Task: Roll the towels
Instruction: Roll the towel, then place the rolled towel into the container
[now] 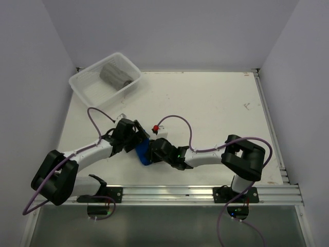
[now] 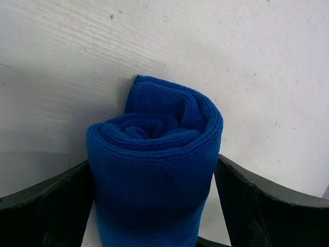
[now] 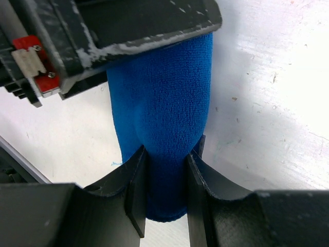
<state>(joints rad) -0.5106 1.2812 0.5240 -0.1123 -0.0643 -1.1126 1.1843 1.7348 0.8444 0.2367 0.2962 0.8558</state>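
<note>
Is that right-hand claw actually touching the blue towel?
Touching. The right wrist view shows the right gripper pressed against both sides of the rolled blue towel, squeezing the cloth narrower there.

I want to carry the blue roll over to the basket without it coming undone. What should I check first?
1. Blue towel fully rolled: ok, the spiral end shows.
2. Right gripper pinching the roll: ok, the cloth is dented between its fingers.
3. Left gripper gripping the roll: cannot tell; its jaws stand wide, flanking it.
4. Grey towel rolled, in the basket: ok.
5. Room in the basket beside the grey roll: ok.
</note>
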